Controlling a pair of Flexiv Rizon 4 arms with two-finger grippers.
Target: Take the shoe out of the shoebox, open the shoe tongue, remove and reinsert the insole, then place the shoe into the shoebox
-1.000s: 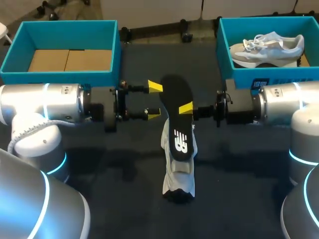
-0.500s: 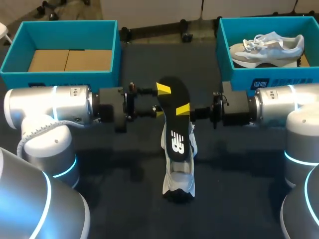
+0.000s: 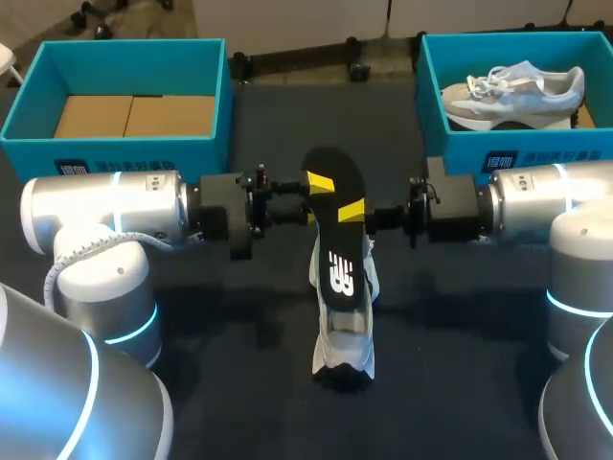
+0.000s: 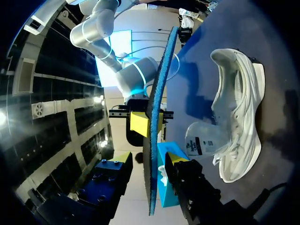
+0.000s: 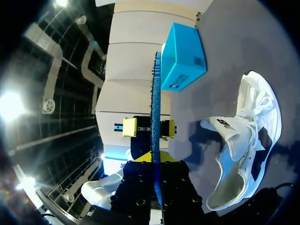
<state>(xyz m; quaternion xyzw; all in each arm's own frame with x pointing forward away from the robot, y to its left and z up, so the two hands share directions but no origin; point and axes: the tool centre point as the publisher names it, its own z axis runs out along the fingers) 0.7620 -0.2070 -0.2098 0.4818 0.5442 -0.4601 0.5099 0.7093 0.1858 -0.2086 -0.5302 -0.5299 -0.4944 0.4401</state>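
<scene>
The left gripper [image 3: 312, 199] has slid in from the side and now straddles the black insole [image 3: 335, 240], fingers spread on either side, not clamping it. Opposite it, the right gripper [image 3: 354, 211] pinches the insole and holds it over the white sneaker [image 3: 345, 350], which lies on the table [image 3: 460, 383] below both grippers. Beyond the left gripper, the left teal shoebox [image 3: 115, 149] holds a cardboard liner [image 3: 134, 115]. Beyond the right gripper, the right teal shoebox [image 3: 460, 149] holds a second sneaker [image 3: 512, 91].

Two teal shoeboxes stand there: the upper-left shoebox [image 3: 115, 149] and the upper-right shoebox [image 3: 460, 149]. Two white sneakers: the boxed sneaker [image 3: 512, 91] upper right, the table sneaker [image 3: 345, 350] lower centre. One black insole [image 3: 337, 240]. Two grippers: left gripper [image 3: 314, 199], right gripper [image 3: 356, 211].
</scene>
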